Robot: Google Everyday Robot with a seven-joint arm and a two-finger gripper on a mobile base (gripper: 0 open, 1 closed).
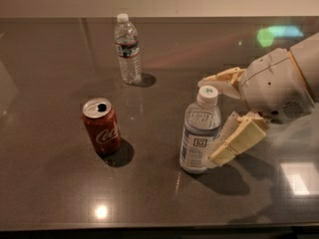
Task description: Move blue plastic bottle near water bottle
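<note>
**Dark Tabletop: Gripper Spread at Blue Plastic Bottle**

Dark glossy table (50, 193) carries three items. The blue plastic bottle (199, 133) stands upright right of centre. The gripper (212, 121) enters from 3 o'clock with its jaws apart: one finger lies behind the bottle's white cap, the other at its near right side. Contact cannot be confirmed. The water bottle (128, 49) stands upright at 11 o'clock from the blue plastic bottle, well apart. An opened red soda can (102, 127) stands at 9 o'clock.

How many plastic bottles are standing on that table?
2. The water bottle stands at the back; the blue plastic bottle stands nearer, right of centre, flanked by the open tool. None seems hidden.
</note>
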